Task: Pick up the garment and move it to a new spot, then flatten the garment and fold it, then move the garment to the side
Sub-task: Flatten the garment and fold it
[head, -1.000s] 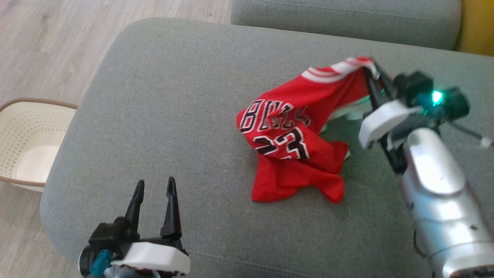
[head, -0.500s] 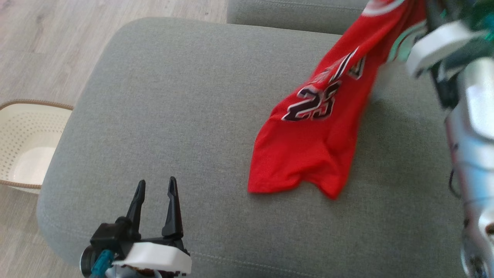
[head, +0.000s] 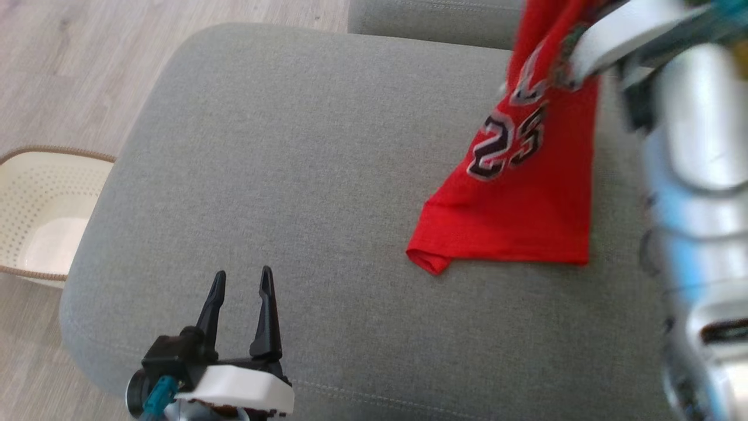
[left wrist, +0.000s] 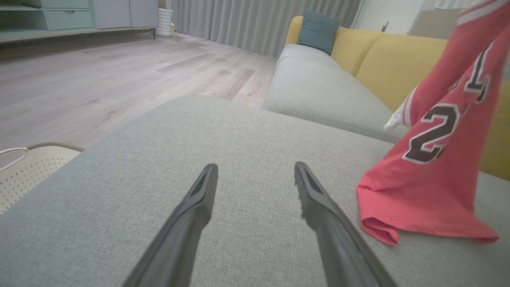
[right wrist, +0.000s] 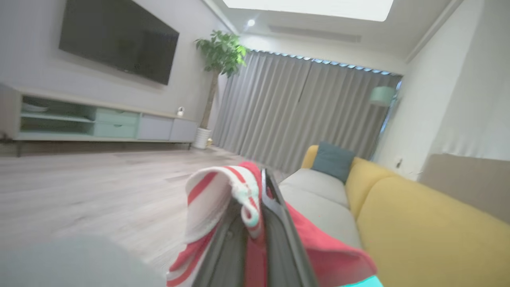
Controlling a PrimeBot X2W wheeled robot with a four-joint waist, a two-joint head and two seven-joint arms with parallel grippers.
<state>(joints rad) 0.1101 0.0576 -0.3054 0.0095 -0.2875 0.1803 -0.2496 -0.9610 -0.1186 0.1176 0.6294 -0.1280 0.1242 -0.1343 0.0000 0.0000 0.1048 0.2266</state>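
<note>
The garment [head: 529, 193] is a red jersey with black and white numbers. It hangs from my raised right arm at the head view's upper right, its lower hem still resting on the grey sofa cushion [head: 304, 164]. In the right wrist view my right gripper [right wrist: 255, 199] is shut on the garment's [right wrist: 223, 195] red and white striped edge. My left gripper [head: 241, 280] stands open low at the left, above the cushion's front, with nothing between its fingers. From the left wrist camera, the garment [left wrist: 434, 167] hangs to the right of my left gripper [left wrist: 255, 171].
A cream perforated basket [head: 35, 216] stands on the wooden floor left of the cushion. Another grey seat [head: 432, 23] lies behind it, and a yellow sofa back [left wrist: 398, 59] rises beyond. The cushion's left and middle are bare fabric.
My right arm has risen, lifting the garment from a crumpled heap until it hangs stretched with just its hem on the cushion. My left gripper has stayed in place, open.
</note>
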